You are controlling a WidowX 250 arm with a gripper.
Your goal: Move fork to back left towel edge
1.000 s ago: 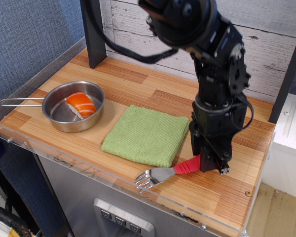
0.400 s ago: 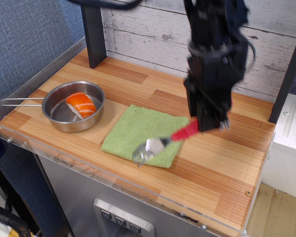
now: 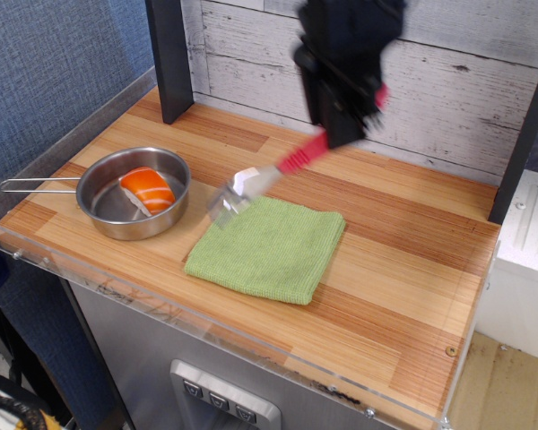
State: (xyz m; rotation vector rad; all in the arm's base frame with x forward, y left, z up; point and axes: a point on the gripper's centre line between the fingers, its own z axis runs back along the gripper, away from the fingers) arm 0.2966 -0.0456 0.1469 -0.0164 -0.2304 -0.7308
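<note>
Fork (image 3: pixel 267 177) hangs clamped in the tool (image 3: pixel 341 134), tines over the towel's (image 3: pixel 267 246) back-left edge.

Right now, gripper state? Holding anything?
Gripper: closed on the fork by its red handle, carried in the air above the back left edge of the towel.

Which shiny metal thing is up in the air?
The fork, with its red handle held in the gripper, hangs above the towel's back corner. The pan sits on the table.
</note>
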